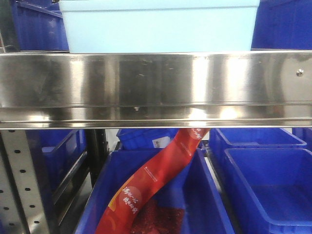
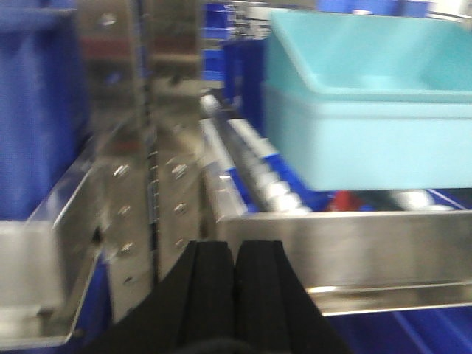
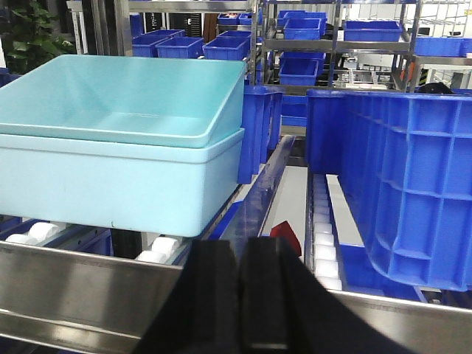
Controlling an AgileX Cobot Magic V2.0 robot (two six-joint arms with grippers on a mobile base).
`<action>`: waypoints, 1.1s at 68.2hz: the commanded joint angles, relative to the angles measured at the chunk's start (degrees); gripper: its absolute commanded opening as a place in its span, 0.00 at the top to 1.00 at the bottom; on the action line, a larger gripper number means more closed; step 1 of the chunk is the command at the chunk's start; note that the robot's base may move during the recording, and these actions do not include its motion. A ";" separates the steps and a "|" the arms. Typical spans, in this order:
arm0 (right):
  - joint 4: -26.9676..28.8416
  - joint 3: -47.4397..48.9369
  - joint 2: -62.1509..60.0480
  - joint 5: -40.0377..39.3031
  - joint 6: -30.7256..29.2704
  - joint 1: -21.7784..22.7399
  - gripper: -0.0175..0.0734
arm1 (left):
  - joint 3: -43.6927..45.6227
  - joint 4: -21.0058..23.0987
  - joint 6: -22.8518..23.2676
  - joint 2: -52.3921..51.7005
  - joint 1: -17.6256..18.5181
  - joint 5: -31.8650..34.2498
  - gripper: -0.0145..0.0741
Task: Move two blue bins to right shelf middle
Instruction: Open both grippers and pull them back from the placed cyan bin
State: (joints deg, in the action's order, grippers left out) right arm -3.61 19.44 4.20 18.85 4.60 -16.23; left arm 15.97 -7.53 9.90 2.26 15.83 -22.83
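Left claw (image 2: 234, 295) closed tight, fingers pressed together, empty, low before steel shelf rail (image 2: 346, 251). Right claw (image 3: 241, 295) likewise closed, gripping nothing. Two nested light-blue bins (image 3: 122, 140) resting on shelf rollers (image 3: 158, 247) at 10 o'clock of right claw; dark blue crate (image 3: 402, 184) at 2 o'clock. Below rail, red packet (image 1: 156, 180) leaning in lower blue crate (image 1: 204, 195).
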 commanded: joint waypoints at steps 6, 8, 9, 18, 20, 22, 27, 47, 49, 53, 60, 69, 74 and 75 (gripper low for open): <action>-0.59 -0.23 -0.30 -1.33 -0.02 0.18 0.99 | -12.09 2.43 -0.89 -2.26 -6.70 13.59 0.96; -0.59 -0.23 -0.30 -1.33 -0.02 0.18 0.99 | -13.91 2.43 -0.89 -2.26 -7.62 16.66 0.96; -0.59 -0.23 -0.30 -1.33 -0.02 0.18 0.99 | -14.80 2.43 -0.89 -2.26 -7.97 17.85 0.96; -0.59 -0.23 -0.30 -1.33 -0.02 0.18 0.99 | -15.97 2.59 -0.89 -2.26 -9.89 18.70 0.96; -0.59 -0.23 -0.30 -1.33 -0.02 0.18 0.99 | -15.97 2.59 -0.89 -2.26 -9.89 18.11 0.96; -0.59 -0.23 -0.30 -1.33 -0.02 0.18 0.99 | -15.97 2.59 -0.89 -2.26 -9.89 18.11 0.96; -0.59 -0.23 -0.30 -1.33 -0.02 0.18 0.99 | -15.97 2.59 -0.89 -2.26 -9.89 18.99 0.96; -0.59 -0.23 -0.30 -1.33 -0.02 0.18 0.99 | -15.97 2.59 -0.89 -2.26 -9.89 20.97 0.96; -0.59 -0.23 -0.30 -1.33 -0.02 0.18 0.99 | -15.97 2.59 -0.89 -2.26 -9.89 20.97 0.96; -0.59 -0.23 -0.30 -1.33 -0.02 0.18 0.99 | -15.97 2.59 -0.89 -2.26 -9.89 20.97 0.96; -0.59 -0.23 -0.30 -1.33 -0.02 0.18 0.99 | -15.97 2.59 -0.89 -2.26 -9.89 20.97 0.96; -0.59 -0.23 -0.30 -1.33 -0.02 0.18 0.99 | -15.97 2.59 -0.89 -2.26 -9.89 20.97 0.96; -0.59 -0.23 -0.30 -1.33 -0.02 0.18 0.99 | -15.97 2.59 -0.89 -2.26 -9.89 20.97 0.96; -0.59 -0.23 -0.30 -1.33 -0.02 0.29 0.99 | -15.97 2.59 -0.89 -2.26 -9.89 20.97 0.96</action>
State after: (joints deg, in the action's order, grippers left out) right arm -3.61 19.34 4.10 18.72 4.60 -16.23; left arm -0.07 -5.19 9.06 0.38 6.03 -3.13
